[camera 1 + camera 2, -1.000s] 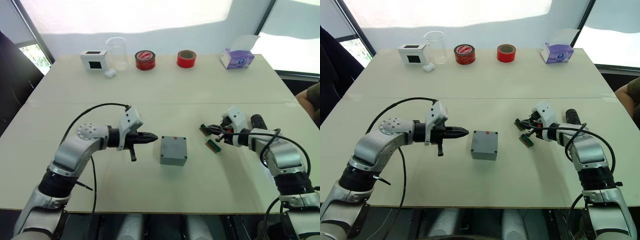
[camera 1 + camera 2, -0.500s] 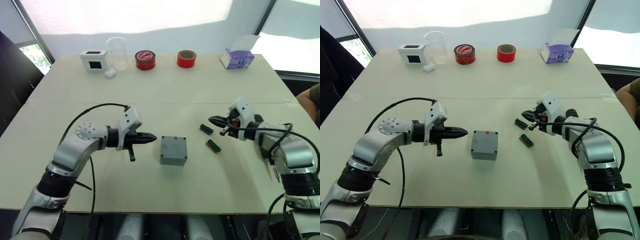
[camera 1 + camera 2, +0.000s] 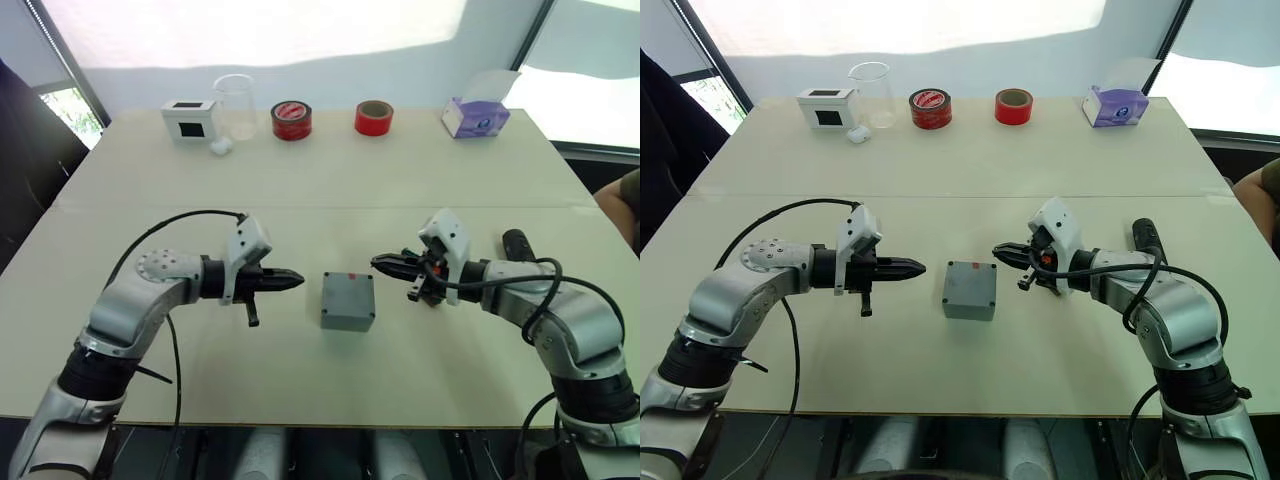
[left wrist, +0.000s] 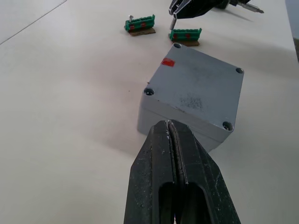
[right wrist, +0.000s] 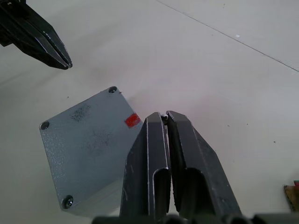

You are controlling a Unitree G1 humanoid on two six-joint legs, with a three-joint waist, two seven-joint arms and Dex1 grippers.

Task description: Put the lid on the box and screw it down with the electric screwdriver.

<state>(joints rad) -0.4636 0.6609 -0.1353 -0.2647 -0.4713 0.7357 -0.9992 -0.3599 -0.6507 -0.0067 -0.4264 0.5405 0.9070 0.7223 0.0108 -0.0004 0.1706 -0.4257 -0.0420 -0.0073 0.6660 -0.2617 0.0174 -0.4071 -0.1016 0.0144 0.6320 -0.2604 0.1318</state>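
Left tool (image 3: 297,279) hangs low over the surface (image 3: 330,180), fingers pressed together on nothing, tip aimed at the box (image 3: 347,301) from its left side and stopping just short of it. Right tool (image 3: 378,264) comes in from the other side — fingers drawn together too, with what looks like a tiny screw (image 4: 173,22) pinched at the tip, though that is hard to make out at this range. Its tip sits above the box's far right corner, close to it but apart.

The box sits mid-surface between the two tools, with the lid (image 4: 198,84) already on top, flush, a small red mark (image 5: 132,120) at one edge. Screws show in three of the lid's corner holes; the fourth is harder to read.

Just beyond the box on the right — two small green strips (image 4: 185,35), side by side. The electric screwdriver (image 3: 513,243) lies farther right, by the right forearm.

Along the far edge: a white box with a black window (image 3: 189,119), a clear beaker (image 3: 234,104), two red tape rolls (image 3: 291,119), a tissue box (image 3: 474,116).
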